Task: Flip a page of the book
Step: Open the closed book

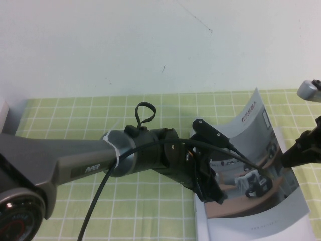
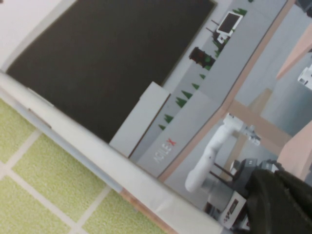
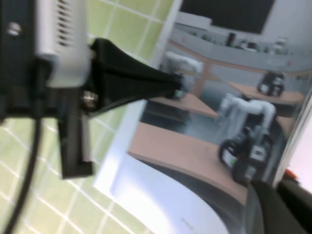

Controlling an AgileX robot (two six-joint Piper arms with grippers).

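A book (image 1: 251,201) lies at the lower right of the high view on a green checked worktop (image 1: 145,206), its printed cover leaf, the page (image 1: 256,125), curling upward toward the upper right. The left pincer (image 1: 210,188) reaches in from the left and rests low on the book near its spine; it is closed. The right pincer (image 1: 283,160) comes in from the right edge, closed on the page's outer edge.

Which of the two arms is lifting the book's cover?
The right tool, pinching the outer edge of the curled cover. The left tool sits low over the book near its spine.
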